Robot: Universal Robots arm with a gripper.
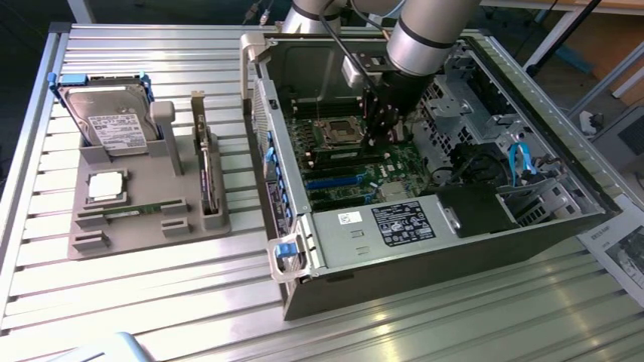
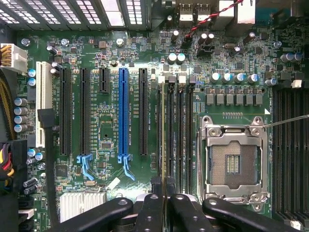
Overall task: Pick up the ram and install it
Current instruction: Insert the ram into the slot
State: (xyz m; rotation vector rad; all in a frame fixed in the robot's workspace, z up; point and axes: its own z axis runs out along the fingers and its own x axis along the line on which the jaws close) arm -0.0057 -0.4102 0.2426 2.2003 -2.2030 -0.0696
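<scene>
the ram [image 2: 162, 140] is seen edge-on as a thin green-yellow strip. it is lined along the memory slot beside a black expansion slot [image 2: 143, 111], on the far side of that bank from the empty processor socket [image 2: 235, 162]. it is clamped between the dark fingers of the gripper [image 2: 163, 187]; whether it is seated cannot be told. the arm [image 1: 427, 34] is angled steeply down into the open computer case [image 1: 423, 264], over the green motherboard [image 2: 104, 125]. the case is laid on a slatted metal table [image 1: 151, 302]. toward the exterior view's left a grey holder [image 1: 166, 173] is set, carrying a second stick [image 1: 131, 213], a hard drive [image 1: 111, 121] and a silver chip [image 1: 105, 186].
</scene>
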